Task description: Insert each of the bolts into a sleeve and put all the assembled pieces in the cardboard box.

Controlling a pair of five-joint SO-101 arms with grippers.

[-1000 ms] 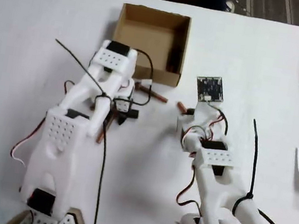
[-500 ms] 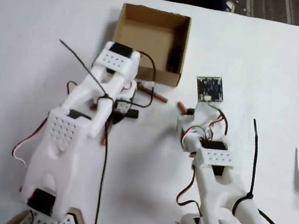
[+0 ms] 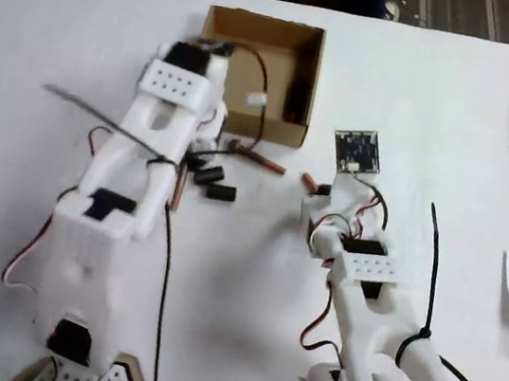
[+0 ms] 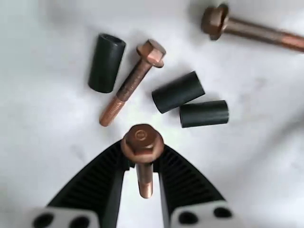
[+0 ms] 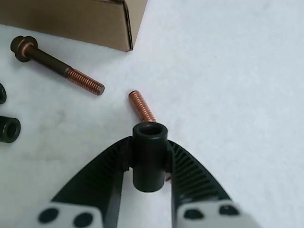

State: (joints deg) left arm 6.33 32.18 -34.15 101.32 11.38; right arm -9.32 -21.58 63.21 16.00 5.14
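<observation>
Currently the left gripper [image 4: 142, 159] is clenched on a bolt [image 4: 141, 145]. The hexagonal head sits at the fingertips and the shank lies between the two black fingers. Under it, on the white table [image 4: 42, 142], lies a lone sleeve [image 4: 106, 62], just beside a second bolt [image 4: 133, 80] that is a little apart from it. On the other side of this second bolt a sleeve pair [image 4: 178, 91] lies close together, corner to corner. A third bolt [image 4: 251, 31] lies farther off, near the front wall of the box [image 3: 278, 132].

The right gripper [image 5: 149, 145] is grasping a held sleeve [image 5: 150, 164], and its open bore shows at the fingertips. Just past this sleeve the threaded end of a fourth bolt [image 5: 141, 105] rests on the table; whether they touch, I cannot tell. From above, the right gripper is near the front right corner of the box, and the left arm's wrist overlaps the left wall of the box. The box stands at the far side of the table, and the loose sleeves and bolts lie in front of it, between the two arms.
</observation>
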